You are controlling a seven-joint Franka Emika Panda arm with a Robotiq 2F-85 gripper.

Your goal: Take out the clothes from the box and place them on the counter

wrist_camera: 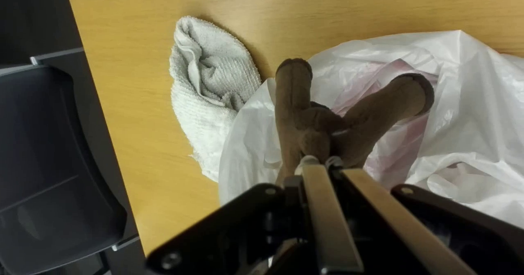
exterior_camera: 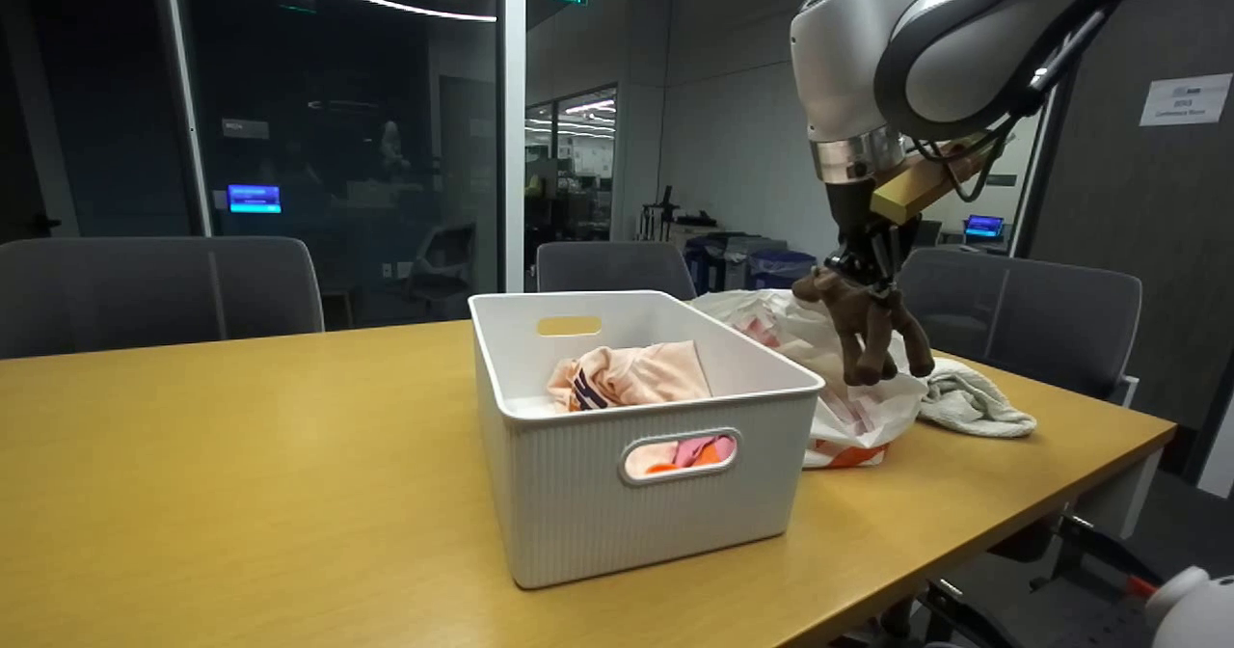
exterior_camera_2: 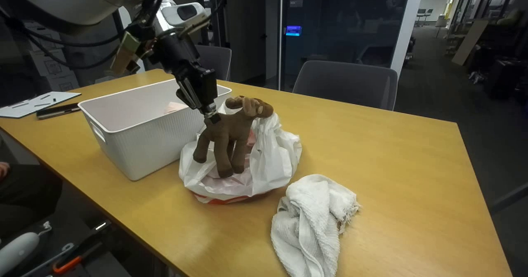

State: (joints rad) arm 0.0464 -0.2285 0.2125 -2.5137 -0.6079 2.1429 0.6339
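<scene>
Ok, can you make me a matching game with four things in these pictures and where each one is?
Things
1. brown stuffed animal
2. peach cloth
3. white towel
4. white plastic bag

Places
A. inside the box
B. on the table, between the box and the towel
C. held in the jaws
D. on the table, beside the bag and away from the box

Right pairs: 1-C, 2-A, 3-D, 4-B

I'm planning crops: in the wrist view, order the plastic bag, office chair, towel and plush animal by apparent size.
Plastic bag
Office chair
Towel, plush animal: unsure; the animal is nearer the camera
</scene>
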